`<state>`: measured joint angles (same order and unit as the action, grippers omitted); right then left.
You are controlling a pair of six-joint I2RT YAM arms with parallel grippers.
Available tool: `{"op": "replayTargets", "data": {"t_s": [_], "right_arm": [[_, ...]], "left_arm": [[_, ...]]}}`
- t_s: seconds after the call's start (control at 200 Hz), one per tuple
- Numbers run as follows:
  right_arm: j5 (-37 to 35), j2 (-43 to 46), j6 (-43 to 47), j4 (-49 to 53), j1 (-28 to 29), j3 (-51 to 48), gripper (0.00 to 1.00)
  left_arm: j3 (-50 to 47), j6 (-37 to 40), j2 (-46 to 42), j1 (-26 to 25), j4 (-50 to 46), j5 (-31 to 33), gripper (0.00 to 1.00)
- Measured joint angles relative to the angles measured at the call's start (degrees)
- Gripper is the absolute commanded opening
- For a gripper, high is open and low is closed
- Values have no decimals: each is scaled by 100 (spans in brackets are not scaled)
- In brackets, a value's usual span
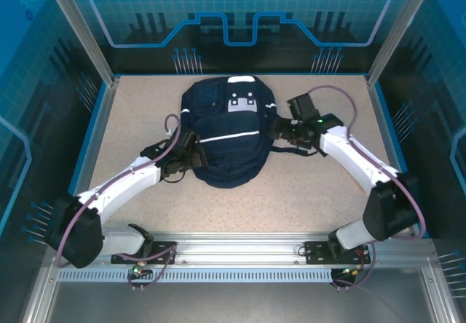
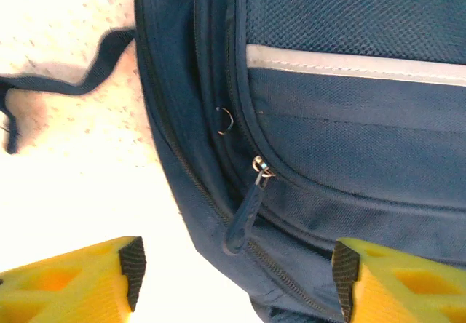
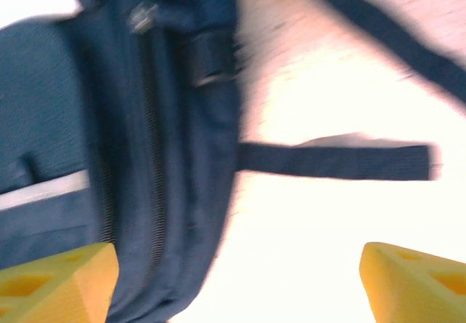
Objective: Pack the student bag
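Student bag (image 1: pixel 227 137) lies flat mid-tabletop (image 1: pixel 306 185), its side zip looking shut with the zip pull (image 2: pixel 244 217) hanging free. Left tool (image 2: pixel 237 265) and right tool (image 3: pixel 237 272) flank it, both with fingers apart, gripping nothing. Packing looks near done.

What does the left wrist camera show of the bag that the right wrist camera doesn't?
Left wrist: a long fabric zipper pull dangling from its slider on the student bag, with a small wire ring beside it. Right wrist: a black buckle on the bag's side and a straight, cut-off strap end on the table. Both: navy fabric, the white stripe, a zipper track, loose strapping, and yellow jaws standing apart.
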<state>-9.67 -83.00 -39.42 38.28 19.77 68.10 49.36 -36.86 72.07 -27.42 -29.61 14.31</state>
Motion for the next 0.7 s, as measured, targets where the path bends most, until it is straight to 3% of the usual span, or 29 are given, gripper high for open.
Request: {"op": "replayTargets", "data": {"t_s": [0.18, 0.37, 0.7], "right_arm": [[-494, 264, 267, 223, -1495, -516, 95], [-629, 234, 444, 299, -2798, -940, 97], [-461, -514, 1233, 264, -3676, -782, 100]], "left_arm": [[28, 195, -518, 81, -234, 0, 92], [168, 348, -573, 81, -299, -37, 95], [240, 527, -566, 83, -315, -302, 98]]}}
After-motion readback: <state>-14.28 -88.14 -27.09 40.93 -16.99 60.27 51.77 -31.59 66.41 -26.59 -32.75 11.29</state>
